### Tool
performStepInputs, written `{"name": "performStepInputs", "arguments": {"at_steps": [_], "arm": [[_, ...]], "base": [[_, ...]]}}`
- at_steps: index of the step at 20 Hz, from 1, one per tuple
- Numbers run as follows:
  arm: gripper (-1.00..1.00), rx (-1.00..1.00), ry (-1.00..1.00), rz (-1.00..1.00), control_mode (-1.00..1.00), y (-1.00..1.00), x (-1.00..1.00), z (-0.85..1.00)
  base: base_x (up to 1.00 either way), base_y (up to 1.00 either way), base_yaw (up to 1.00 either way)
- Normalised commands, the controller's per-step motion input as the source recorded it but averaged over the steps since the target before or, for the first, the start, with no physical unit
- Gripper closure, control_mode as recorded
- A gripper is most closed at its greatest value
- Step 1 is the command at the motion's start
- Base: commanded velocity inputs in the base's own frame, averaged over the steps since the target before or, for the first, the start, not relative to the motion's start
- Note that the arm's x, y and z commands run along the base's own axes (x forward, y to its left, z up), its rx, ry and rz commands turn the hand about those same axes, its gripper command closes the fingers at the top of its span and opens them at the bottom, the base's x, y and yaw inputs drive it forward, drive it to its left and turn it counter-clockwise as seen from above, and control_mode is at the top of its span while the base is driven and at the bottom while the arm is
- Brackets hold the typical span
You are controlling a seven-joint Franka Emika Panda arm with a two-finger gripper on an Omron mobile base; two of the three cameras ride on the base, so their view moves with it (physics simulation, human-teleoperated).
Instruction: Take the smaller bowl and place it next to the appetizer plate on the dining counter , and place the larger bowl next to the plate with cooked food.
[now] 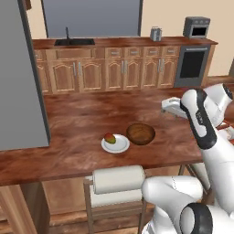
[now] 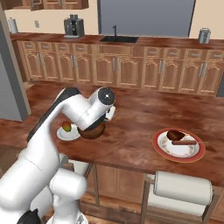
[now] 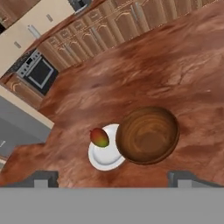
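Left base view gives you the smaller bowl [image 1: 140, 133] sitting upright on the table [image 1: 82, 123], just beside the appetizer plate [image 1: 115, 144], which carries a red and green bit of food [image 1: 109, 137]; a stool [image 1: 116, 183] stands at the near edge. Right base view shows you the arm over that bowl [image 2: 92, 131] and, well apart to the right, the plate with cooked food [image 2: 178, 145]. Hand view looks down on the bowl [image 3: 147, 134], its rim overlapping the white plate [image 3: 105, 155], and your pincer [image 3: 111, 178] hangs above with jaws spread wide, gripping nothing.
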Motion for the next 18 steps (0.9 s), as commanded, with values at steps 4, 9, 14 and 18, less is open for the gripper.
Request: {"name": "performStepInputs", "arguments": {"at_steps": [4, 9, 14, 18], "arm": [[-1.00, -0.13, 0.00, -0.14, -1.00, 0.12, -0.24, 0.52], [-1.00, -0.18, 0.00, -0.12, -1.00, 0.21, -0.22, 0.41], [-1.00, -0.12, 0.00, -0.02, -1.00, 0.16, -0.13, 0.19], [-1.00, -0.06, 0.00, 0.00, -1.00, 0.05, -0.48, 0.23]], "base": [[0.00, 0.00, 0.00], [0.00, 0.00, 0.00], [0.00, 0.00, 0.00], [0.00, 0.00, 0.00]]}}
